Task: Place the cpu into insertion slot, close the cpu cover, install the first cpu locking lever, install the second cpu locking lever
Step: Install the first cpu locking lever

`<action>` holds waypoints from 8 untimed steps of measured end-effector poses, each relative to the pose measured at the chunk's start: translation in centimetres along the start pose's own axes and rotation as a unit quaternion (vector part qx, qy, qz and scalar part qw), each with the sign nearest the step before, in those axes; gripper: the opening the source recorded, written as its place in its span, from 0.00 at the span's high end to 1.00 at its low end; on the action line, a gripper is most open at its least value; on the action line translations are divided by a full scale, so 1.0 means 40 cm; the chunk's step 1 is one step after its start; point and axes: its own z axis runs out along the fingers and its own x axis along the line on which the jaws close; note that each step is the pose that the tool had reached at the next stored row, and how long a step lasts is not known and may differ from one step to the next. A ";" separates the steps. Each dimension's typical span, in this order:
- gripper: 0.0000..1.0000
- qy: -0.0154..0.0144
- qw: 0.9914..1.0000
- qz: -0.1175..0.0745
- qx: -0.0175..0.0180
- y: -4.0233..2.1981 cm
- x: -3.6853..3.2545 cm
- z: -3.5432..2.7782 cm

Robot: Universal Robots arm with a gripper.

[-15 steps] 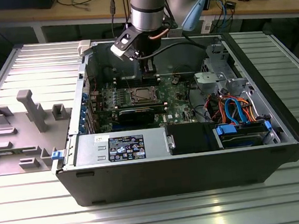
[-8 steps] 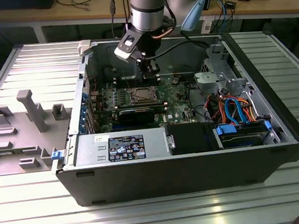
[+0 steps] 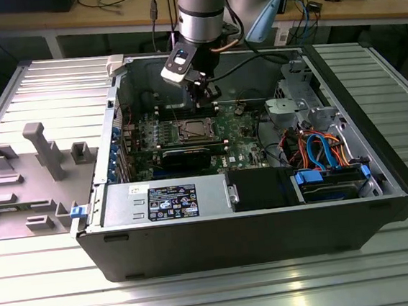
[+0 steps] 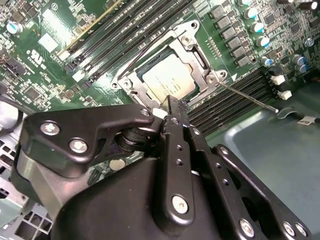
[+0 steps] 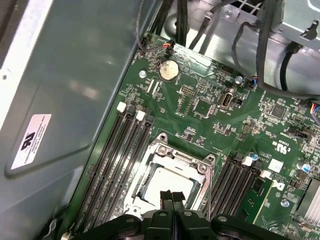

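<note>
The cpu (image 4: 167,80) lies in the insertion slot (image 3: 191,130) amid the green motherboard, its dull metal top also showing in the first wrist view (image 5: 161,181). The cpu cover (image 4: 200,50) lies flat as a silvery frame around the chip (image 5: 172,152). A thin lever rod (image 4: 250,99) sticks out from one socket corner across the black memory slots. My gripper (image 4: 175,107) is shut with nothing between its fingers, its tips just over the socket's edge (image 5: 171,196). In the exterior view the gripper (image 3: 203,99) hangs inside the case behind the slot.
The open computer case (image 3: 254,228) lies on a ribbed metal table. A labelled power-supply box (image 3: 165,200) sits along its front wall, with orange and blue cables (image 3: 319,149) and a drive cage at the exterior view's right. A grey fixture tray (image 3: 26,177) stands at the left.
</note>
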 end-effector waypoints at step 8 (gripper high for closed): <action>0.89 -0.001 0.999 -0.042 0.000 0.000 0.000 0.000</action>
